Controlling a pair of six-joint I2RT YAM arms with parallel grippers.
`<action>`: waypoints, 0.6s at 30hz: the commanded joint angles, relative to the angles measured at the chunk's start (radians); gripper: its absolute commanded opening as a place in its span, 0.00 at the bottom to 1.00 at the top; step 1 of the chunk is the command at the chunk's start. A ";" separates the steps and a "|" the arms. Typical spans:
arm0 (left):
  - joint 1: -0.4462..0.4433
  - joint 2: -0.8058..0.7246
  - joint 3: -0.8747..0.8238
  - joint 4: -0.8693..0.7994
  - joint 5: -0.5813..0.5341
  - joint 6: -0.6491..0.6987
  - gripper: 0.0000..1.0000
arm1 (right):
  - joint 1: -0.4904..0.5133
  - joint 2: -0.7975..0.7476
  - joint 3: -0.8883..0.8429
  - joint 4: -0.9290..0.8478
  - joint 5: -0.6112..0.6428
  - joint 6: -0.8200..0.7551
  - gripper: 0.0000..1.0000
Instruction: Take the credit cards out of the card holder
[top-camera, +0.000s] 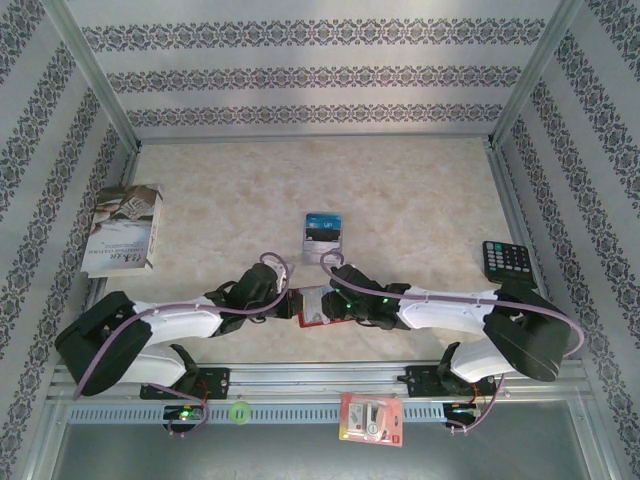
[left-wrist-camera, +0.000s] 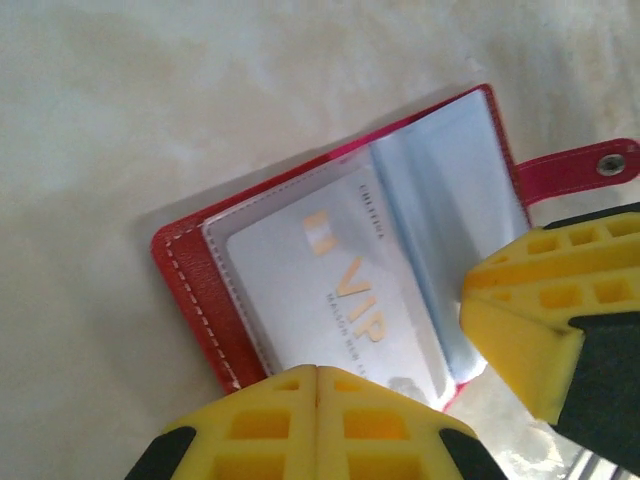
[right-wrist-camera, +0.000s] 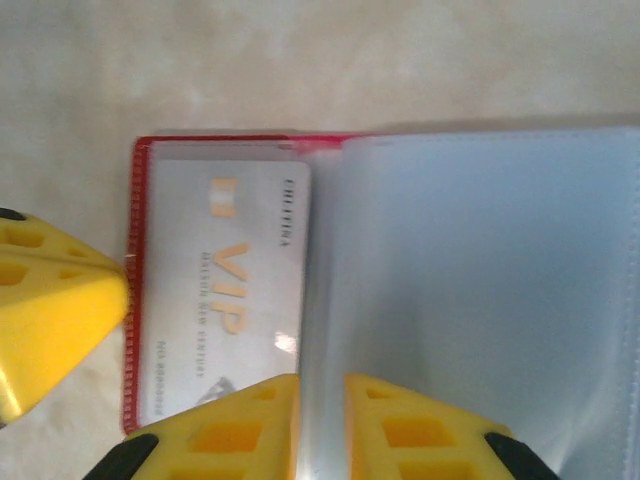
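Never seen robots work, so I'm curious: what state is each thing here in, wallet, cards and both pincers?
Red leather-like folding card holder: open, lying flat on the table.
Silvery VIP credit card: tucked inside a clear pocket.
Blue-and-dark credit card: out, lying on the table.
Left pincer: shut, at the holder's edge.
Right pincer: partly open, at the clear plastic sleeves.
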 joint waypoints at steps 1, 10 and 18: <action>0.000 -0.051 0.015 -0.022 0.015 0.017 0.08 | 0.010 -0.047 0.035 -0.019 0.039 -0.040 0.20; -0.016 0.055 0.023 -0.038 -0.063 0.009 0.00 | -0.049 -0.004 0.064 0.021 -0.137 -0.059 0.19; -0.017 0.079 0.022 -0.061 -0.094 0.025 0.00 | -0.080 0.116 0.091 0.027 -0.198 -0.030 0.18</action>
